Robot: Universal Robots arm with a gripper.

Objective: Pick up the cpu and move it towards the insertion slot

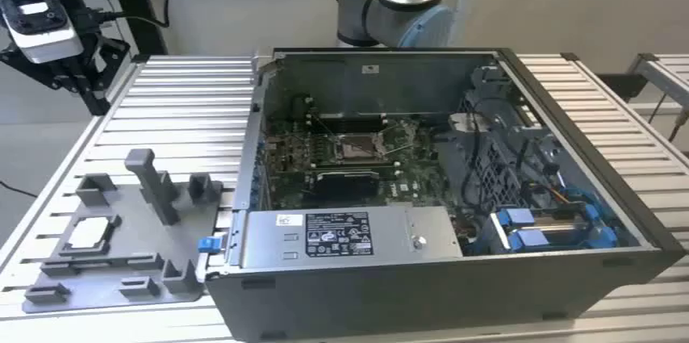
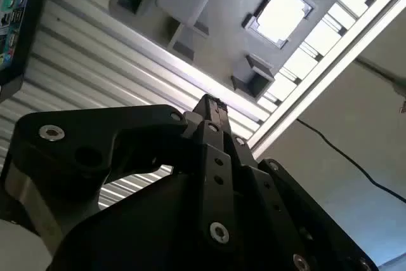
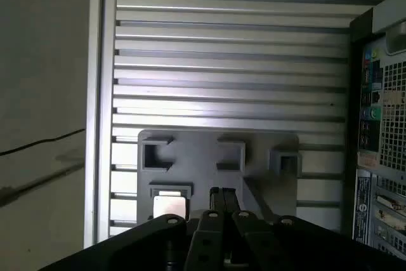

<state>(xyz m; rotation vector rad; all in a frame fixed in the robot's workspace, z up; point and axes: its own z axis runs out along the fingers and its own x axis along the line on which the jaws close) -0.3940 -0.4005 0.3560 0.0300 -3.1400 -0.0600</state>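
The cpu (image 1: pixel 89 232) lies flat in a recess of the grey fixture tray (image 1: pixel 119 282) at the exterior view's left, its pale top up. It also shows in both wrist views, as the cpu (image 2: pixel 281 15) and the cpu (image 3: pixel 169 206). My gripper (image 1: pixel 95 94) hangs high above the slatted table, beyond the tray's far end and well apart from the cpu. Its black fingers (image 3: pixel 216 196) stand together, shut on nothing. The insertion slot (image 1: pixel 356 146) sits on the green board inside the open computer case (image 1: pixel 603 198), its silver frame visible.
Grey blocks and a tall post (image 1: pixel 154 184) stand up from the tray beside the cpu. The case's wall (image 1: pixel 254 149) rises between the tray and the slot. A bare stretch of the slatted aluminium table (image 3: pixel 228 61) lies beyond the tray. A cable (image 3: pixel 38 144) runs on the floor.
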